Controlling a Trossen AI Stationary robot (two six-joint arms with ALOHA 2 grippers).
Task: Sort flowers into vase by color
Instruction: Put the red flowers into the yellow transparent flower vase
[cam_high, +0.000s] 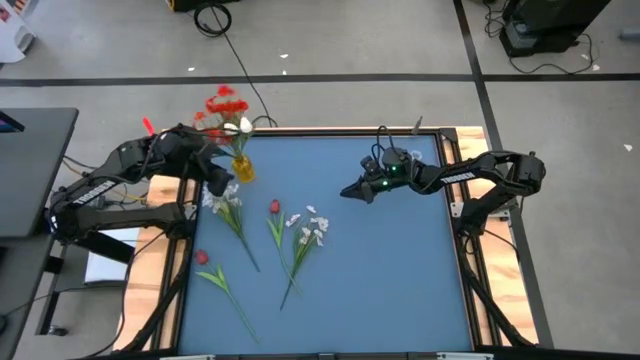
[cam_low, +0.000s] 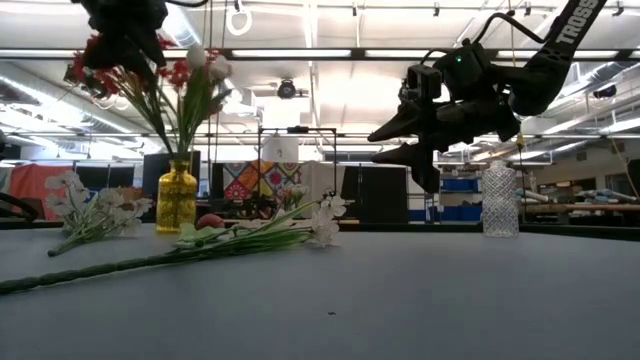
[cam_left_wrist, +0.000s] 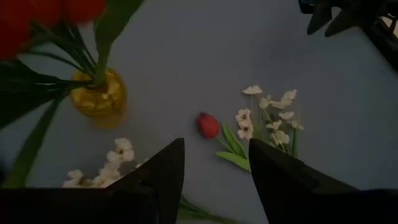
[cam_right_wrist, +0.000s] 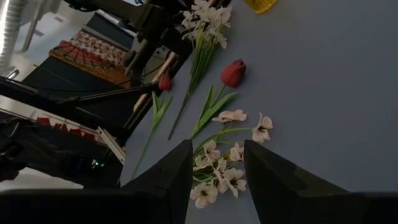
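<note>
Red flowers (cam_high: 226, 104) are stood in yellow vase (cam_high: 242, 167); white sprays (cam_high: 308, 228) and red tulips (cam_high: 274, 207) are laid on table (cam_high: 400, 260). Both pincers, left (cam_high: 216, 181) and right (cam_high: 352, 190), are held open, empty.

Bright ceiling strip lights (cam_low: 300, 52) glare at twelve o'clock in the low view, silhouetting the arms. The blue table (cam_high: 400, 270) is evenly lit with faint shadows. Both wrist views are dim and soft, their own dark fingers blurred.
</note>
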